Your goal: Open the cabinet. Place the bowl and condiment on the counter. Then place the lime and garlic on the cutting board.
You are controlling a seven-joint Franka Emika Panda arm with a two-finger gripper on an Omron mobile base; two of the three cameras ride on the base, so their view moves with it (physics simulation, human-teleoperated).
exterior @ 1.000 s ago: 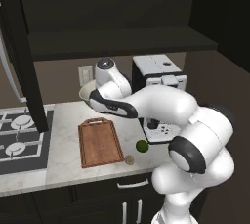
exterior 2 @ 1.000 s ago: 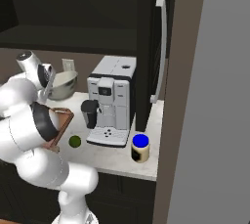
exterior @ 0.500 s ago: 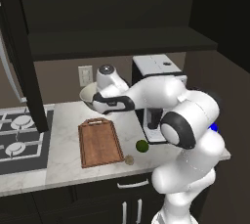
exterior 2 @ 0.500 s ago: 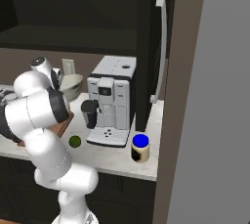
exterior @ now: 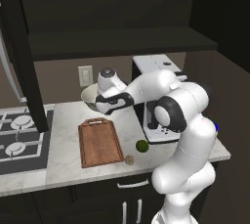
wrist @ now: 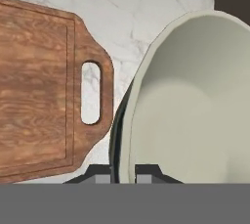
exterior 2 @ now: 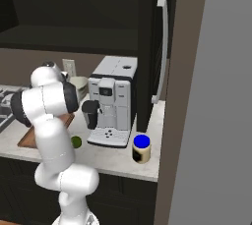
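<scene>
My gripper is shut on the rim of the cream-white bowl, one finger inside and one outside. The bowl hangs low over the back of the marbled counter, just beyond the handle end of the reddish-brown cutting board; whether it touches the stone I cannot tell. The green lime and the tan garlic lie on the counter right of the board. The blue-lidded condiment stands near the counter's front edge. The dark cabinet is open, its door swung out.
A white coffee machine stands on the counter between the bowl and the condiment. A stove top lies left of the board. The other cabinet door hangs open over the stove's edge. An outlet is on the wall behind the bowl.
The arm's elbow and upper links have folded in closer over the counter. The hand and the bowl have sunk only slightly and moved towards the coffee machine. The grip is unchanged.
</scene>
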